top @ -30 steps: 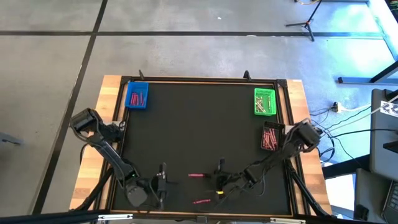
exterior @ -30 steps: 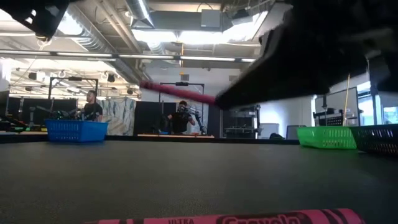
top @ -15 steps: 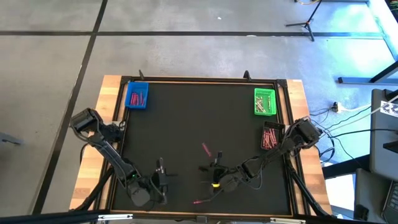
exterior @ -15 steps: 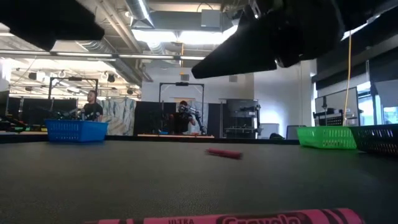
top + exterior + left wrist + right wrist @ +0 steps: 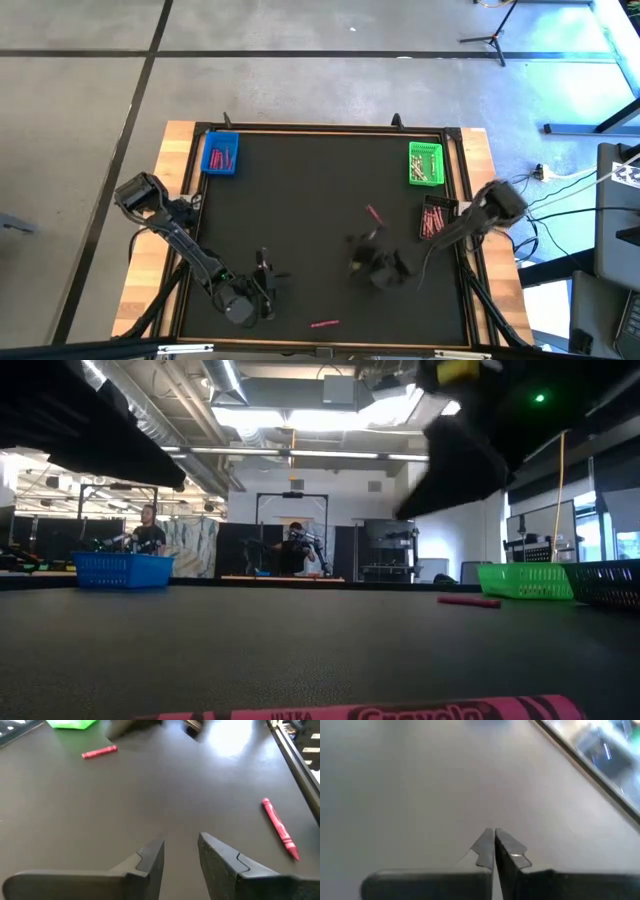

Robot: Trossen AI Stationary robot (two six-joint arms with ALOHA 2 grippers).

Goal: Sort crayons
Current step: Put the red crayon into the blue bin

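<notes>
One pink-red crayon [image 5: 374,213] lies on the black mat toward the far right; it also shows in the low view [image 5: 468,601] and the left wrist view [image 5: 99,752]. Another crayon [image 5: 323,324] lies by the near edge, close to the low camera [image 5: 400,712], and shows in the left wrist view [image 5: 280,827]. My left gripper [image 5: 180,851] is open and empty above the mat at the near left [image 5: 262,280]. My right gripper [image 5: 494,837] is shut and empty above the middle right of the mat [image 5: 372,260], apart from both crayons.
A blue tray [image 5: 220,153] with crayons stands at the far left corner. A green tray [image 5: 426,164] stands at the far right. A dark tray [image 5: 435,220] with several crayons stands at the right edge. People stand in the room beyond the table.
The crayon that hung at my right gripper a second ago has left it. It has landed on the mat and travelled toward the far right, and lies there now. My right gripper has swung toward the table's right edge. The near crayon has stayed put.
</notes>
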